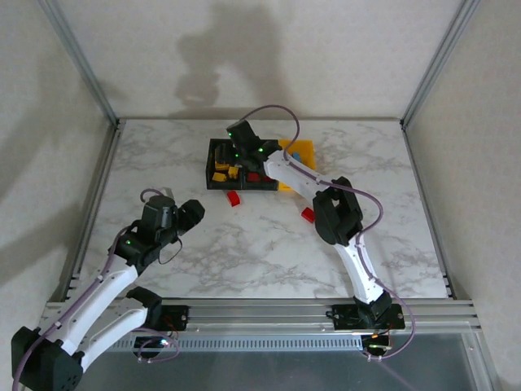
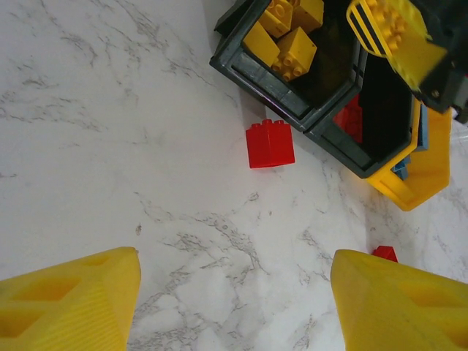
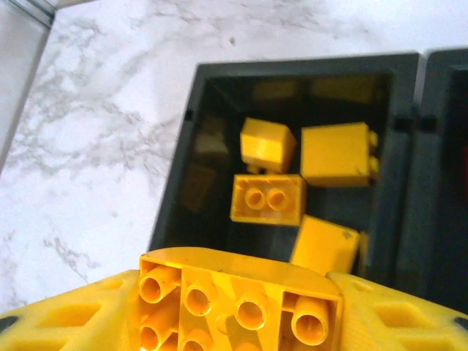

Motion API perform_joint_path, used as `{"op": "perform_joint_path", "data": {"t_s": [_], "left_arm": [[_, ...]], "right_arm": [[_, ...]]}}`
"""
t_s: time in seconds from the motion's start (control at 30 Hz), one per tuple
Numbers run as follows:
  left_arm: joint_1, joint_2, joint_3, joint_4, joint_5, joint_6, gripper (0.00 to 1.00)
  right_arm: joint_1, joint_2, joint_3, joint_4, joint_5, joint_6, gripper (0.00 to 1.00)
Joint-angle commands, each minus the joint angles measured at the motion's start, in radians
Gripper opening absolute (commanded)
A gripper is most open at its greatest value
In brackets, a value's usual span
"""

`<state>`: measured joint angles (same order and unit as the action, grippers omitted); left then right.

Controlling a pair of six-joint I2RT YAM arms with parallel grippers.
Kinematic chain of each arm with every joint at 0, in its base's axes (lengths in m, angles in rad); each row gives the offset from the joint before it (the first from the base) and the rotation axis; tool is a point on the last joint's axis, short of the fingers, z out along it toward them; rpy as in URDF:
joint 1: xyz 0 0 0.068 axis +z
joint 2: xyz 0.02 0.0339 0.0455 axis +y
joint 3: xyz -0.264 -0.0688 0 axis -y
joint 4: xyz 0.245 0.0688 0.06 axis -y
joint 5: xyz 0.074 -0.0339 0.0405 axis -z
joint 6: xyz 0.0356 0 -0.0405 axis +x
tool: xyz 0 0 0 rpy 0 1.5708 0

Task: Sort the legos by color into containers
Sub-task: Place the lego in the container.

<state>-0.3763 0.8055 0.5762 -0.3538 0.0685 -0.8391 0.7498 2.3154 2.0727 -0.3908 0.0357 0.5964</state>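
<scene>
Your right claw (image 3: 238, 316) is clamped on a yellow brick (image 3: 241, 289), which hangs over the left bin (image 3: 292, 67), above its middle. Expect the brick to be light, rigid and hard. It should take a firm squeeze and a short drop, but its smooth sides can slip. Grip any brick on two flat opposite sides, never across the studs.

Four yellow bricks (image 3: 267, 197) already lie loose in that bin, tilted at odd angles, so a dropped one may bounce or come to rest crooked. Release it nearer the bin's centre than the rim.

The middle bin (image 2: 344, 157) sits at the left bin's 3 o'clock, with red showing inside. The yellow bin (image 2: 431, 161) is one further along, with what looks like blue in it.

On the table (image 2: 110, 110), a red brick (image 2: 270, 144) lies just off the black bins' near wall, at their 6 o'clock, on its side and clear on all sides. A second red (image 2: 385, 254) sits at about 5 o'clock from the bins, near your right arm (image 1: 338, 213), which may crowd a reach for it.

Your left claw (image 2: 234, 307) hangs spread and empty, well apart from the bins at their 7 o'clock.
</scene>
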Motion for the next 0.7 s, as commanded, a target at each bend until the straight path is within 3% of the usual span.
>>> {"op": "perform_joint_path", "data": {"t_s": [0.0,0.33,0.67], "left_arm": [[0.01,-0.018,0.009,-0.033,0.02,-0.003,0.69],[0.016,-0.034,0.01,-0.046,0.022,0.005,0.69],[0.016,-0.032,0.018,-0.047,0.029,0.007,0.69]], "right_arm": [[0.002,0.081,0.132,-0.065,-0.03,-0.014,0.59],[-0.007,0.195,0.275,-0.074,-0.043,0.013,0.64],[-0.007,0.19,0.277,-0.063,-0.032,0.021,0.72]]}}
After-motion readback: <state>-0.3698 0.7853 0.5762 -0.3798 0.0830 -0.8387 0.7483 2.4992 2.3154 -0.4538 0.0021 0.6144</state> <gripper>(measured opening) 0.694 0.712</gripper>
